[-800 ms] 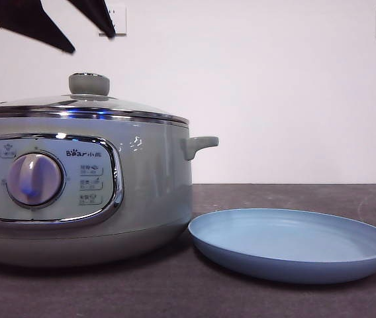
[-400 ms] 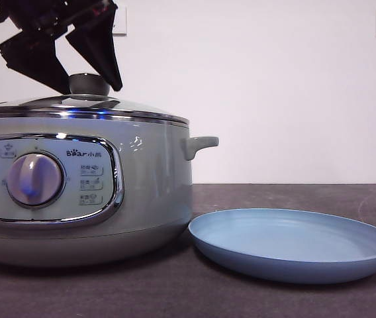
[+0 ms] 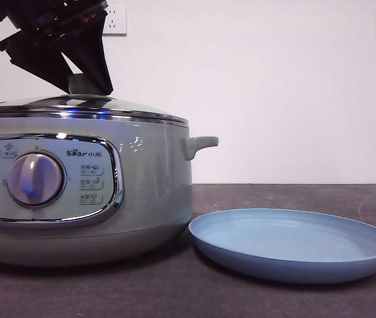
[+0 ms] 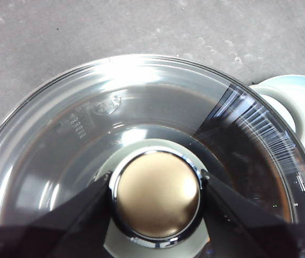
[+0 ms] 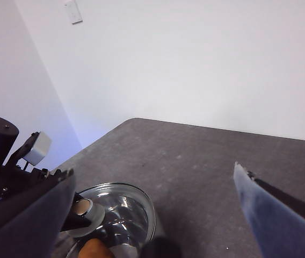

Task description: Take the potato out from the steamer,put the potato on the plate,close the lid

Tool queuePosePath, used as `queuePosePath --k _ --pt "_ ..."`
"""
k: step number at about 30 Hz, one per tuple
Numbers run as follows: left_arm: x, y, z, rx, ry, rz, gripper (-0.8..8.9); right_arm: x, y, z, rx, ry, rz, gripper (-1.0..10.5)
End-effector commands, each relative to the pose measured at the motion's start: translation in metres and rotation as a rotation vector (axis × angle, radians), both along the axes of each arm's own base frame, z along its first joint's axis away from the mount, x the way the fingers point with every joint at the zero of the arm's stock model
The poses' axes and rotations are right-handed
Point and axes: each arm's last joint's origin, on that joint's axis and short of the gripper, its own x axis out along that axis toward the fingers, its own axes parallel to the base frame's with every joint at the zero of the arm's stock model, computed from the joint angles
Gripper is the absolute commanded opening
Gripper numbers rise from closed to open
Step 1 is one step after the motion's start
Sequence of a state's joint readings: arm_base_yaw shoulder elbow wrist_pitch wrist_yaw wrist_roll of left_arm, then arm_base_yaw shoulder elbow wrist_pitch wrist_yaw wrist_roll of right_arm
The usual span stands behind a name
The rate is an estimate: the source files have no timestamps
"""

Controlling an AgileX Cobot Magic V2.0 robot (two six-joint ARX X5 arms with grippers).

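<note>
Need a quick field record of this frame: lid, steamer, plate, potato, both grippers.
lid: seated on the steamer, closed
lid knob: between the left gripper's two jaws, one on each side
left gripper: down at the knob, jaws against its sides
right gripper: raised away from the pot, jaws wide apart, holding nothing
steamer: on the table, control panel facing the front camera
plate: on the table beside the steamer, nothing on it
potato: orange-brown patch seen through the glass in the right wrist view, inside the steamer
step: lid not yet lifted
</note>
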State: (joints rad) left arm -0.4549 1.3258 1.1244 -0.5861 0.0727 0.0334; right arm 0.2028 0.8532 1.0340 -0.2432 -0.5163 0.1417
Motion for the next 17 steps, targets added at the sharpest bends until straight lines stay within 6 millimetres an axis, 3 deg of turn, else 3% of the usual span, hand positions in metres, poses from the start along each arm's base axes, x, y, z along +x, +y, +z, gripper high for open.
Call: queuePosePath --k 1,5,9,17 --pt "0.002 0.0 0.0 0.019 -0.026 0.001 -0.08 0.0 0.0 0.002 -0.002 -0.01 0.001 5.0" --pt "0.003 0.0 0.013 0.0 -0.065 0.001 -0.08 0.0 0.001 0.002 -0.002 -0.009 0.004 4.9" --pt "0.002 0.0 0.042 -0.042 -0.144 0.0 -0.08 -0.002 0.005 0.002 -0.038 -0.042 0.035 4.6" --pt "-0.024 0.013 0.125 -0.152 -0.368 0.003 -0.08 -0.002 0.025 -0.001 -0.123 -0.065 0.151 4.7"
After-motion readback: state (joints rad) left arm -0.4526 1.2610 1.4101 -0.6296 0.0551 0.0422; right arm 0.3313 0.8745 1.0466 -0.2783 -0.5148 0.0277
